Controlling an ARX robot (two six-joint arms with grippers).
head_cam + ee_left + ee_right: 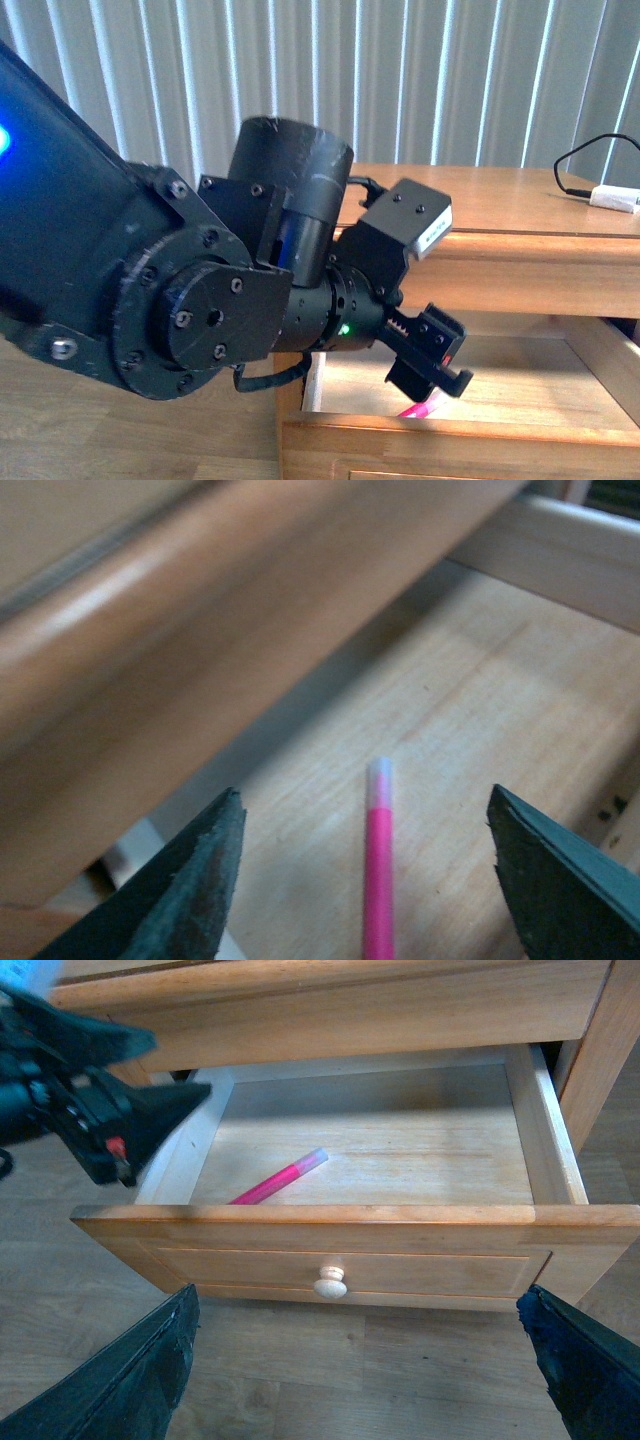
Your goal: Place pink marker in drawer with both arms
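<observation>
Marker: pink marker is lying diagonally on the drawer floor (white end rearward);
Left gripper: hovering just above it, jaws spread wide;
Right gripper: you're facing the knob, jaws wide.

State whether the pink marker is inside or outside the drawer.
Inside: the pink marker lies flat on the floor of the drawer; the left gripper is open.

Smooth wooden drawer; matt black hand.
</observation>
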